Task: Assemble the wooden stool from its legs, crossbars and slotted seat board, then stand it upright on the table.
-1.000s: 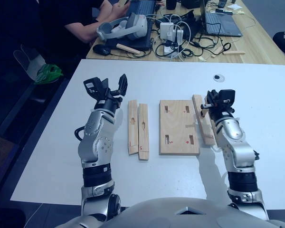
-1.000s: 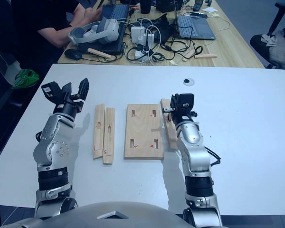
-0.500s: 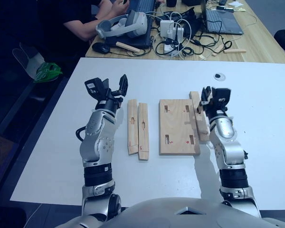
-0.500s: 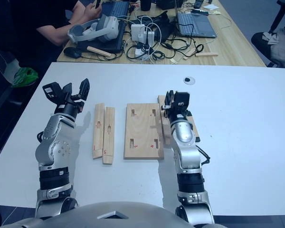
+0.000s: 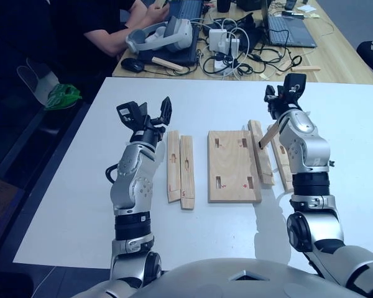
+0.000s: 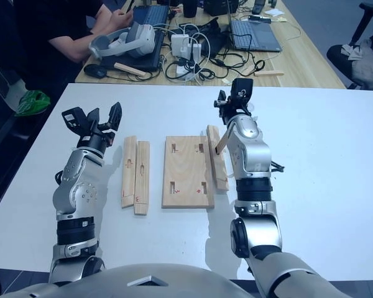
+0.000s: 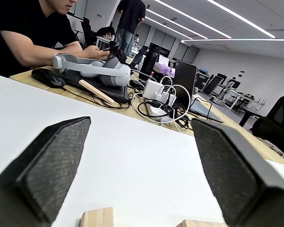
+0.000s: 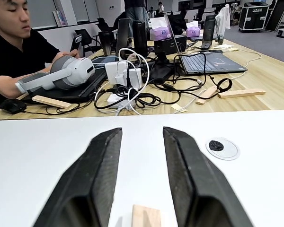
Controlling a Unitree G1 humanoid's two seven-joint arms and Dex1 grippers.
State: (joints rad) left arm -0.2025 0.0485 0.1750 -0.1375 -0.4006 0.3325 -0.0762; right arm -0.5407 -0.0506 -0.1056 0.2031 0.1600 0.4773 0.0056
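Left eye view: seat board [image 5: 234, 166] lies lengthwise front-to-back.

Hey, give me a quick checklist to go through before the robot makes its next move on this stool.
1. Left gripper open and empty: ok.
2. Right gripper empty: ok; a short stick slants up beneath its wrist.
3. Seat board lying flat, slots showing: ok.
4. Two slotted pieces side by side left of the board: ok.
5. Anything fitted into the board: not ok, all four slots empty.

Seat board [image 5: 234, 166] between legs [image 5: 174, 162] on table [image 5: 81, 205]
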